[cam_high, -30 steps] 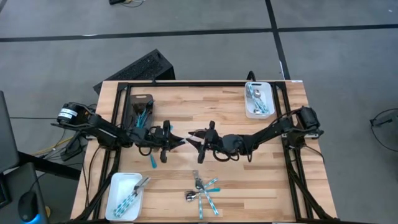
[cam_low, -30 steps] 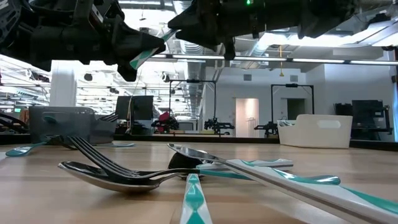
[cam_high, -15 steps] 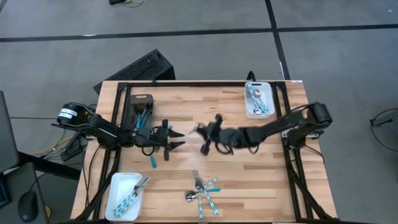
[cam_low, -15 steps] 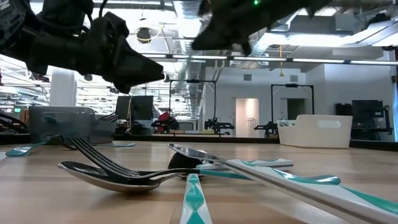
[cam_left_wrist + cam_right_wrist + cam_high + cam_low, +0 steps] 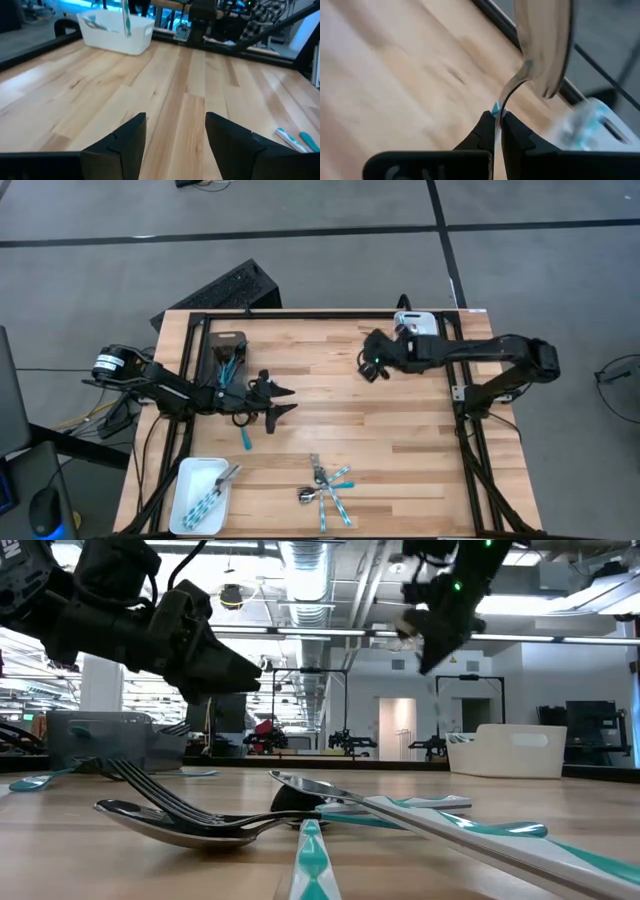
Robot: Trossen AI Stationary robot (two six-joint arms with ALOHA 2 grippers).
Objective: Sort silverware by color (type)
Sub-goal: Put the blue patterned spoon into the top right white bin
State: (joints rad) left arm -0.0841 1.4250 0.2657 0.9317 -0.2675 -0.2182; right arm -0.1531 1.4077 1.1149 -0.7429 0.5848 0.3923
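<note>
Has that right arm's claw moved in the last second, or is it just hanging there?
Yes. The right gripper, shut on a spoon, has swung from mid-table toward the far white tray.

Robotics lab, exposed ceiling ducts (image 5: pixel 320 560), other robot rigs (image 5: pixel 345 740)

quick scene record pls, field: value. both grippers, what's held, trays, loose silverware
right gripper: shut on spoon, near the white tray at the far right
left gripper: open, empty, above the table left of centre
dark grey tray: far left, holds teal-handled pieces
near-left white tray: holds several pieces
loose pile: near edge, centre
single piece: lies near left gripper
</note>
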